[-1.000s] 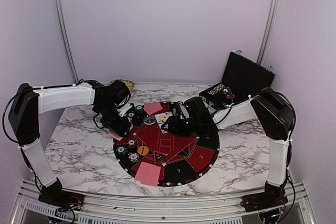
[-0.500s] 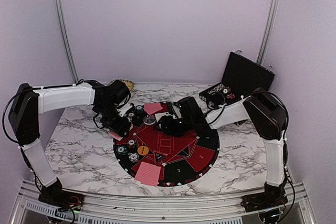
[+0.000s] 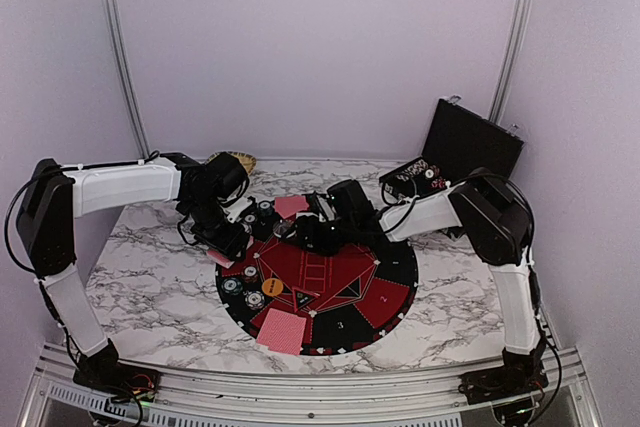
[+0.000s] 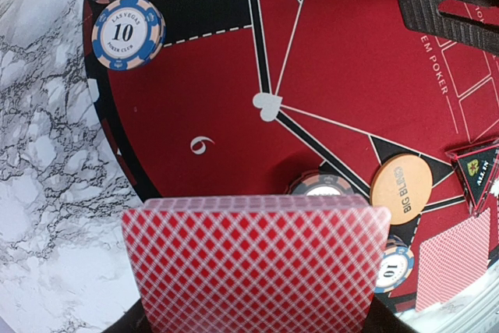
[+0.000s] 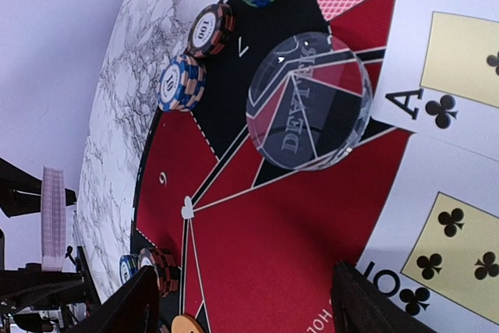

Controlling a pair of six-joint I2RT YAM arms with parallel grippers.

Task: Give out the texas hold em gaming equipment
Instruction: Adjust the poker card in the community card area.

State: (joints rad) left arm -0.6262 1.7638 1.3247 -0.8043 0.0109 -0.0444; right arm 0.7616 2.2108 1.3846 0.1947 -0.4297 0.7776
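Grips a deck of pink-red-backed playing cards [image 4: 257, 263] in the left gripper [image 3: 228, 243], above the left edge of the mat [image 4: 351, 60] — fingers all but hidden behind the deck, its lower part cut off by the frame. Hovers with the right gripper [image 5: 253, 302] spread wide and empty toward the mat's far edge, near a clear disc [image 5: 308, 103] lying flat. Cut off at the frame's right: face-up cards [image 5: 460, 60] just beside that disc. Half hidden behind the deck — a chip stack [image 4: 323, 185], beside an orange disc [image 4: 401, 189].

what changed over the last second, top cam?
Right gripper swept left across the mat, open and empty, now over the face-up cards by the clear disc. Left gripper unchanged, clamped on the card stack; chips unmoved.
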